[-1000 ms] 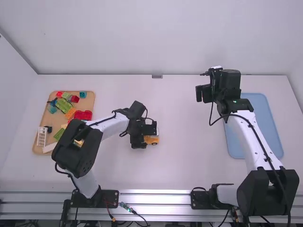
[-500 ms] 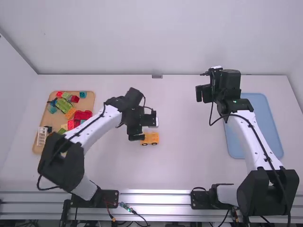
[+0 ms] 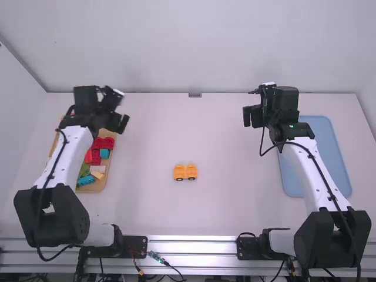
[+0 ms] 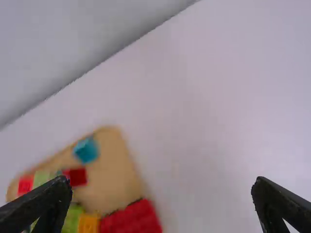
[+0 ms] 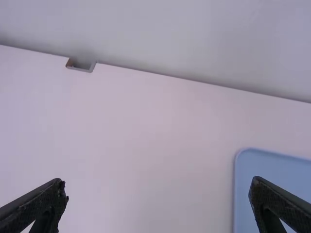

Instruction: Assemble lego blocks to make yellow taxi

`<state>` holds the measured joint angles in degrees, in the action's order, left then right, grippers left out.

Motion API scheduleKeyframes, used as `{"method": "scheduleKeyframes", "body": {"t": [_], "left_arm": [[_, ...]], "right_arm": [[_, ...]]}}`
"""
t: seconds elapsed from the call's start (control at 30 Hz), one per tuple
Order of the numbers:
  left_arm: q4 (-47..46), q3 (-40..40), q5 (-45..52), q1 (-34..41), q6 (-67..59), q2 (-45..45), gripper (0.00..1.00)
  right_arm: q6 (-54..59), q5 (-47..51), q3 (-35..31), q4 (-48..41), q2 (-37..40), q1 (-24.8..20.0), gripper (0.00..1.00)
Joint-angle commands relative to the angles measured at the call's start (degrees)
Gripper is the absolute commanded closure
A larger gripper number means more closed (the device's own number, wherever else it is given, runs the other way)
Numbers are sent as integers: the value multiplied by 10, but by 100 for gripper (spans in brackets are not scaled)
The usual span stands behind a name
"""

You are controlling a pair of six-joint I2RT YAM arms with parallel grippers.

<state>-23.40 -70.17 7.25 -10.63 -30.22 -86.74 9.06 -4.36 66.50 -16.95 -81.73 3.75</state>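
Evidently, only the taxi's wheeled base (image 3: 185, 172) stands built on the bench (image 3: 235, 205); its top, probably, is left to add from the tray (image 4: 112, 177). Left fingers (image 4: 43, 204) and right fingers (image 5: 43, 201) are spread, empty.

Smooth, matt worktop (image 3: 235, 205) here, and across it a blue tray (image 3: 326, 153), plastic-looking and evenly matt. Over to the tan tray (image 4: 114, 165), wood-like and flat in finish, carrying smooth plastic red blocks (image 4: 131, 218). Down front, the metal rail (image 3: 194, 254) gleams, silvery and ridged!
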Motion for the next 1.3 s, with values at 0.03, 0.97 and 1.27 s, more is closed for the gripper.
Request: {"method": "scheduleKeyframes", "body": {"t": [0.03, 0.97, 1.27], "left_arm": [[3, 4, -9, -77, 137, -29, 1], [-115, 151, -70, -155, 748, -38, 28], [-115, 192, -88, -155, 801, -38, 33]], "right_arm": [[-2, -3, 14, -2, -3, 1, 1], [3, 5, 14, 4, -3, 36, 1], [4, 14, 14, 1, -3, 39, 1]]}}
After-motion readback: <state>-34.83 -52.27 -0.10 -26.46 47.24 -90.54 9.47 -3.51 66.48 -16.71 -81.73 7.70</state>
